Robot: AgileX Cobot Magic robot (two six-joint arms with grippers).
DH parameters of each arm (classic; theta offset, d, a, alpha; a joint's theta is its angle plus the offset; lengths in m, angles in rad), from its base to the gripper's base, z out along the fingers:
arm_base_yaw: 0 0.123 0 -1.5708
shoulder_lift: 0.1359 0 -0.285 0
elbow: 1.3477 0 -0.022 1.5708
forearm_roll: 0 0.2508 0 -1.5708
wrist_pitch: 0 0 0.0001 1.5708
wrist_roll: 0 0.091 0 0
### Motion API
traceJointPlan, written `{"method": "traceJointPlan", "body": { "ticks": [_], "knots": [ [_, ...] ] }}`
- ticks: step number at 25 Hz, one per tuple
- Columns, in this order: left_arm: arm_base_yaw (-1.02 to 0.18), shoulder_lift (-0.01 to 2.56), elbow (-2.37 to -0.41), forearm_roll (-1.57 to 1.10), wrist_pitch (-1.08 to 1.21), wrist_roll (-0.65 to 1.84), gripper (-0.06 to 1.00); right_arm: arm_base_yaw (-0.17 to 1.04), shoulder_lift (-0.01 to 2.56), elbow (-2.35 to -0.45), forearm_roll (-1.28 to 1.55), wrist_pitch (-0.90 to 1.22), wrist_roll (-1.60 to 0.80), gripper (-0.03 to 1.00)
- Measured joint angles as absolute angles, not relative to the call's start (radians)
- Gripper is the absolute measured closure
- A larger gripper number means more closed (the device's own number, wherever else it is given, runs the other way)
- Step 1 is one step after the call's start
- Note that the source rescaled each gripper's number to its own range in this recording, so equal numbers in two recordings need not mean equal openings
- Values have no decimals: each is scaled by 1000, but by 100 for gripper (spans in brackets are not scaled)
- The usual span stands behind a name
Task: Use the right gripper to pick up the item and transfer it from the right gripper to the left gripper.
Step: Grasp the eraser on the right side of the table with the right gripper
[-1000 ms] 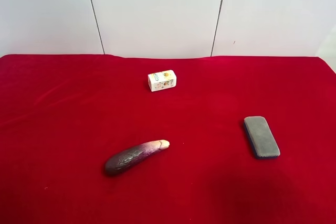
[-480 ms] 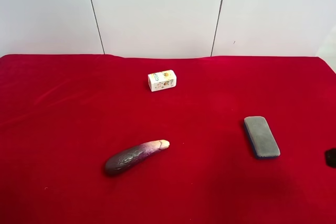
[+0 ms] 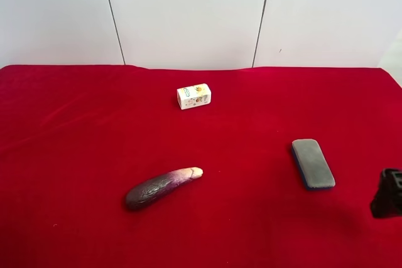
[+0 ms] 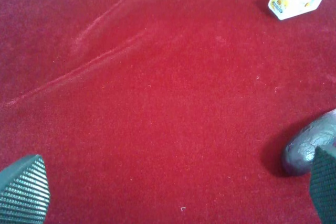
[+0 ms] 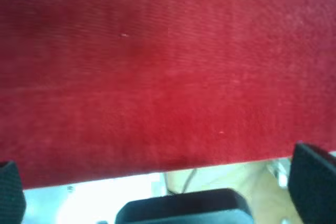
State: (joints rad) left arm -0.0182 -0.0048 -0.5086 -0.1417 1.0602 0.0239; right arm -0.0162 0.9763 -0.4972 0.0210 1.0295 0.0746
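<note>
1. Red cloth (image 3: 75,155) covers the worktop in the exterior high view, with a white panelled wall (image 3: 188,10) behind the far edge. The grey pad (image 3: 313,164) lies flat on the cloth near the edge at this view's right, and nothing touches it. A black blocky end of the arm at the exterior high view's right (image 3: 388,194) reaches in over that same edge, near the pad but apart from it. A small white box (image 3: 194,96) sits toward the middle of the far edge. A dark purple eggplant (image 3: 163,187) lies closer to the near edge, well apart from the pad.
2. In the right wrist view, the right tool (image 5: 163,182) stands wide and empty over bare cloth and a worktop edge. Everything beyond that edge is blurred.
3. In the left wrist view, the left tool (image 4: 173,187) is spread wide too, and its ribbed fingertips (image 4: 23,190) grip nothing. A crease (image 4: 105,51) runs across the cloth. The eggplant's rounded end shows beside one fingertip, and the box lies farther off.
</note>
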Motion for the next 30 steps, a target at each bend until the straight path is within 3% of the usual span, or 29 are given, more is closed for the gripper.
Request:
{"method": "traceJointPlan", "body": {
  "ticks": [16, 30],
  "knots": [
    [-18, -5, -509, -142, 1060, 24, -6, -13, 1362, -627, 0, 712, 72, -3],
    [-18, -5, -509, -142, 1060, 24, -6, 136, 1637, -725, 50, 575, 31, -3]
  ]
}}
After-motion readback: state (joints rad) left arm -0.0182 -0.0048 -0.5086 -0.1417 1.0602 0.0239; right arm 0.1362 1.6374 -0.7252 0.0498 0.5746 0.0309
